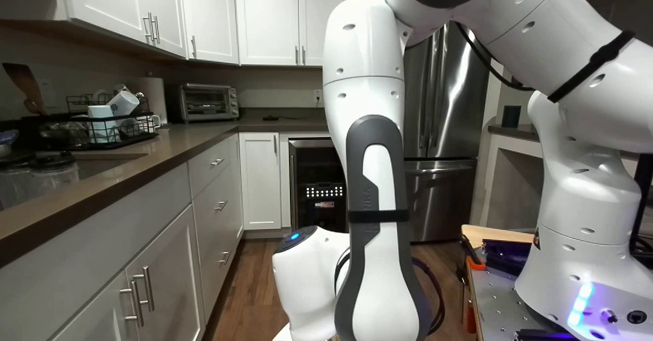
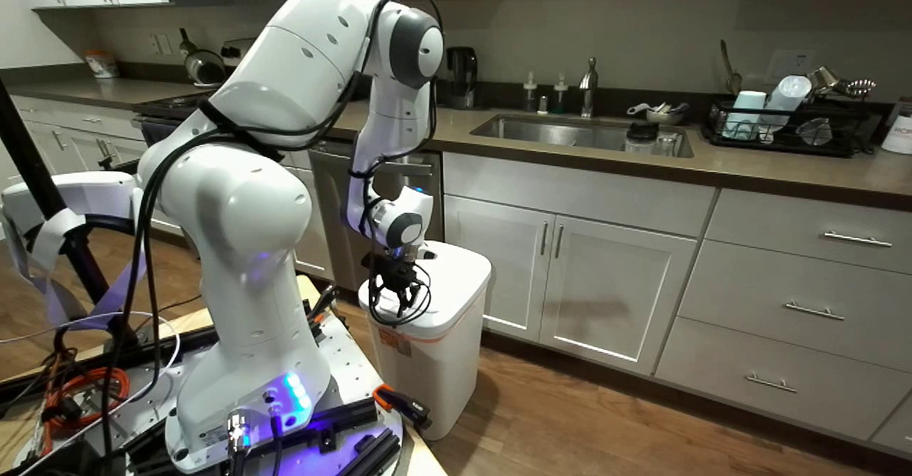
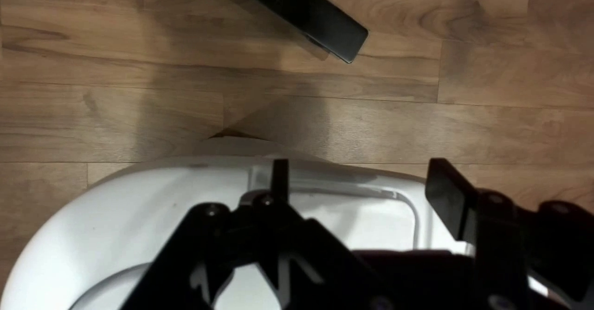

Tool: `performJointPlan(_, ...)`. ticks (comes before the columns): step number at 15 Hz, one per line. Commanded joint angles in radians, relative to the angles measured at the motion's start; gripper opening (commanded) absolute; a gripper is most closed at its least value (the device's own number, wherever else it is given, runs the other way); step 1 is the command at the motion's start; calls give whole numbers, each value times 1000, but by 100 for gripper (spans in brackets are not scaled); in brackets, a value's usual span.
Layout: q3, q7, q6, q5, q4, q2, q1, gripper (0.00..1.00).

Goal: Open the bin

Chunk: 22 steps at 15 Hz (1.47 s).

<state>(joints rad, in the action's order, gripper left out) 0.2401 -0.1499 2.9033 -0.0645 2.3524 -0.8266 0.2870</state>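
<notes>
The bin (image 2: pixel 431 383) is a tall white container on the floor, with its white lid (image 2: pixel 456 276) down. In the wrist view, the lid (image 3: pixel 116 208) has a recessed panel (image 3: pixel 371 222) with a rounded corner. My gripper (image 2: pixel 407 306) points down over the near side of the lid. In the wrist view, my gripper (image 3: pixel 362 184) has its fingers wide apart, with nothing between them. They are above the lid's edge and the recessed panel. I cannot tell whether the fingertips touch the lid. In an exterior view, the arm (image 1: pixel 377 279) shows, but the gripper is out of view.
White cabinets (image 2: pixel 620 283) and a dishwasher (image 2: pixel 385 198) stand behind the bin. The robot's worktable (image 2: pixel 342 362) is close beside it, with an orange-and-black clamp (image 2: pixel 402 401) at its edge. A black bar (image 3: pixel 325 22) shows above the floor in the wrist view.
</notes>
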Motion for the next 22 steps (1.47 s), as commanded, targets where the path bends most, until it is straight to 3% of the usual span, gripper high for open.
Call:
performJointPlan(1, -5, 64, 24, 34, -16, -34, 23, 47)
performJointPlan(7, -2, 126, 55, 24, 5, -19, 58, 8)
performJointPlan(9, -2, 144, 23, 23, 6, 7, 69, 3)
performJointPlan(11, 1, 160, -80, 22, -3, 43, 73, 0)
performJointPlan(16, -2, 172, -367, 30, -44, 168, 58, 6)
performJointPlan(22, -33, 165, -534, 53, -78, 308, 49, 4)
